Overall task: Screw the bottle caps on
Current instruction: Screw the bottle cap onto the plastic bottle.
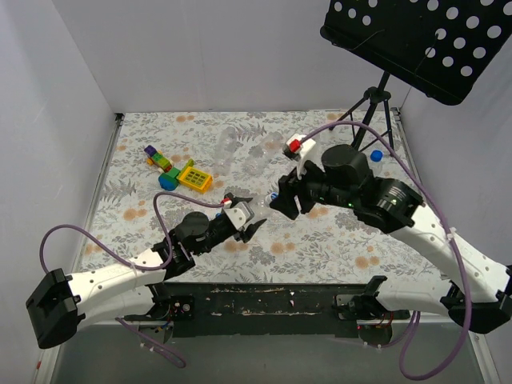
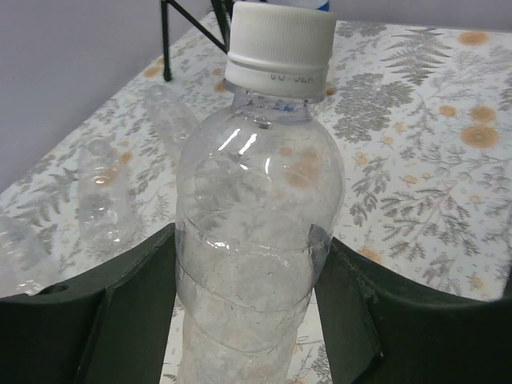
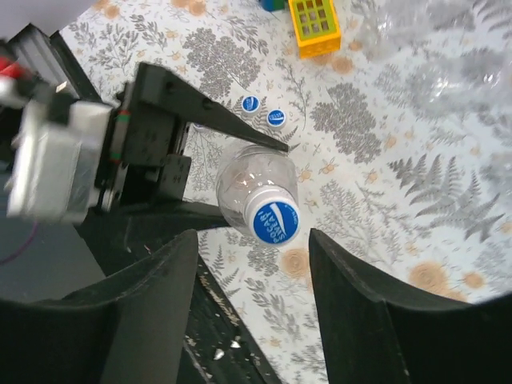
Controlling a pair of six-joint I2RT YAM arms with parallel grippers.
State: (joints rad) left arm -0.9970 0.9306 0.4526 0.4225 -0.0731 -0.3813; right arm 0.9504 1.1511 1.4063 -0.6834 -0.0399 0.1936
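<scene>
My left gripper is shut on the body of a clear bottle, holding it upright well above the table. A cap with a white skirt and a blue top sits on the bottle's neck. My right gripper hangs over the cap, open, its two fingers standing apart from the cap on either side. From above, the held bottle shows between the left gripper and the right gripper. Two loose bottle caps lie side by side on the cloth beyond the held bottle.
More clear bottles lie on the flowered cloth at the back. Colourful toy blocks sit at the back left. A blue cap lies near the black tripod, which carries a perforated black stand.
</scene>
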